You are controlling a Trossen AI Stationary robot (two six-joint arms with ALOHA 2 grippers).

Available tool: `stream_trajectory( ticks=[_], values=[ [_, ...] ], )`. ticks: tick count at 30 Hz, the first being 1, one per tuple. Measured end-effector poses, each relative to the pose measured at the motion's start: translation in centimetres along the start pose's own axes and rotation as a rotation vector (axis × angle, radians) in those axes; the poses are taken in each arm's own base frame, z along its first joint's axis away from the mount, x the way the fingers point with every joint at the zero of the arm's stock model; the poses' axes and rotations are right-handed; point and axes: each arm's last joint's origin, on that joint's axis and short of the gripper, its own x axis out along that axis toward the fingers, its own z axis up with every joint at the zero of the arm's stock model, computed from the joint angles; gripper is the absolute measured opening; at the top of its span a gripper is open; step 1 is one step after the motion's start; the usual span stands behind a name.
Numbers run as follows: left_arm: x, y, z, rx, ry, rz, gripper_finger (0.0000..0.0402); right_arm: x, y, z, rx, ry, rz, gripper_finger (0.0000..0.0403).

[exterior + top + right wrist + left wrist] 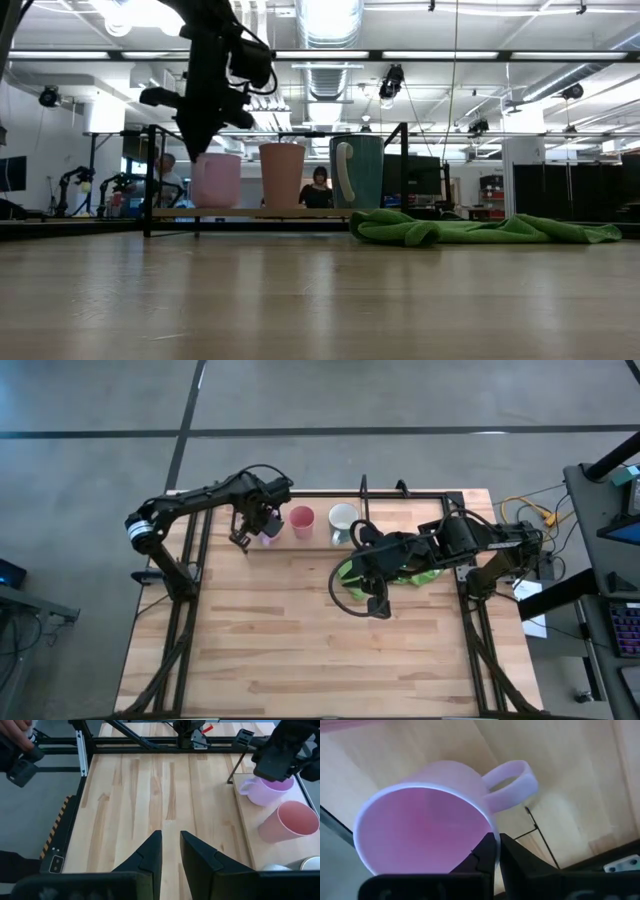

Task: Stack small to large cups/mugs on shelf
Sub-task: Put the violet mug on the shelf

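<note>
Left gripper (262,520) clamped on lilac mug (270,532) rim, on shelf (385,538) | right gripper (377,604) over tabletop, fingers slightly apart | no legible writing

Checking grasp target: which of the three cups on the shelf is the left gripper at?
The lilac mug, at the end of the row, with the left gripper over it. The red-pink cup and grey-white mug stand apart from it.

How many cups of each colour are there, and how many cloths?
Lilac-purple mug: 1
Red-pink cup: 1
Grey-white mug: 1
Green cloth: 1
Total: 4 things, 3 of them cups or mugs.
</note>
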Motion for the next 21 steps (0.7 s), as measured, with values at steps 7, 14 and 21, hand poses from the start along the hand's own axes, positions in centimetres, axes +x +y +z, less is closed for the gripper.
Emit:
stream_trajectory(
  ticks=[7,14,21],
  values=[
    [-0.03,0.11,0.04,-0.009,-0.007,0.015,0.0,-0.5,-0.09,0.34,0.011,-0.027,-0.022,0.0063],
    [-0.04,0.3,0.12,-0.096,-0.019,0.033,0.0,-0.85,-0.09,0.6,0.014,-0.046,-0.018,0.0063],
    [0.0,0.31,0.1,-0.116,-0.018,0.032,0.003,-0.86,-0.09,0.61,0.014,-0.047,-0.018,0.0063]
  ],
)
